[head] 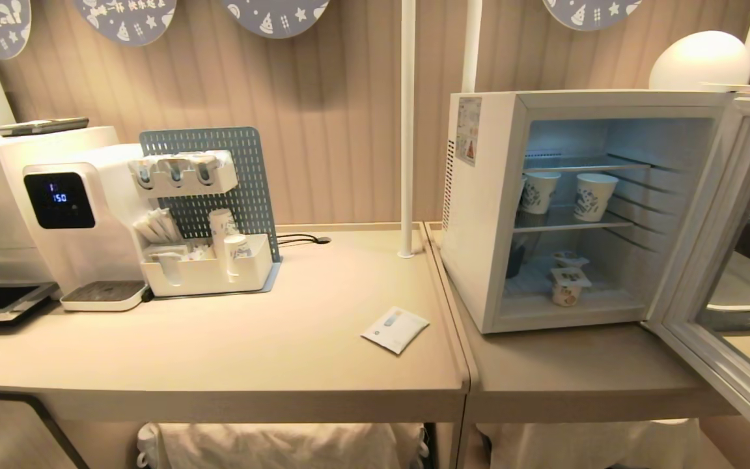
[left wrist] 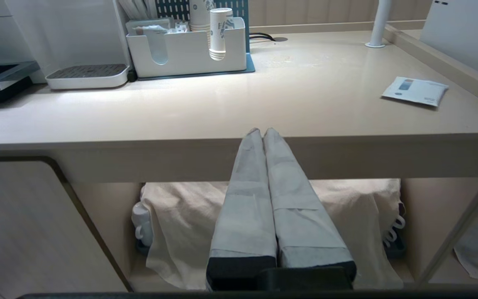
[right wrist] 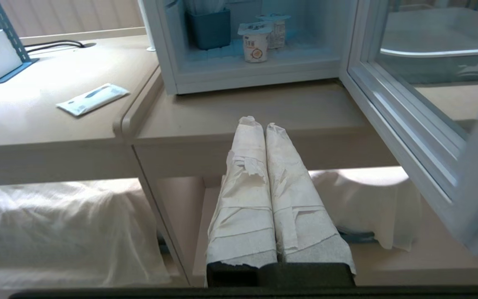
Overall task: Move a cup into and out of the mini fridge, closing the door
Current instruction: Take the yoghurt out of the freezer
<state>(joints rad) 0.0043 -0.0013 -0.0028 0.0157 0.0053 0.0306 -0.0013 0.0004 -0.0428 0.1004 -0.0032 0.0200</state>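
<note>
The white mini fridge [head: 472,215] stands on the right table, and its glass door [head: 733,260] is swung wide open to the right. Two patterned paper cups [head: 593,195] sit on its middle wire shelf, the other cup [head: 538,192] to the left. More cups [head: 222,228] are stacked in the white organiser by the dispenser. Neither arm shows in the head view. My left gripper [left wrist: 262,132] is shut and empty, low in front of the left table's edge. My right gripper [right wrist: 259,124] is shut and empty before the fridge table, below the open door [right wrist: 409,124].
Yogurt pots [head: 567,286] and a dark blue box [right wrist: 209,29] lie on the fridge floor. A white water dispenser [head: 62,202], a cup organiser [head: 209,273] and a flat white sachet [head: 394,329] are on the left table. Cloth-covered bundles [left wrist: 181,216] fill the space under both tables.
</note>
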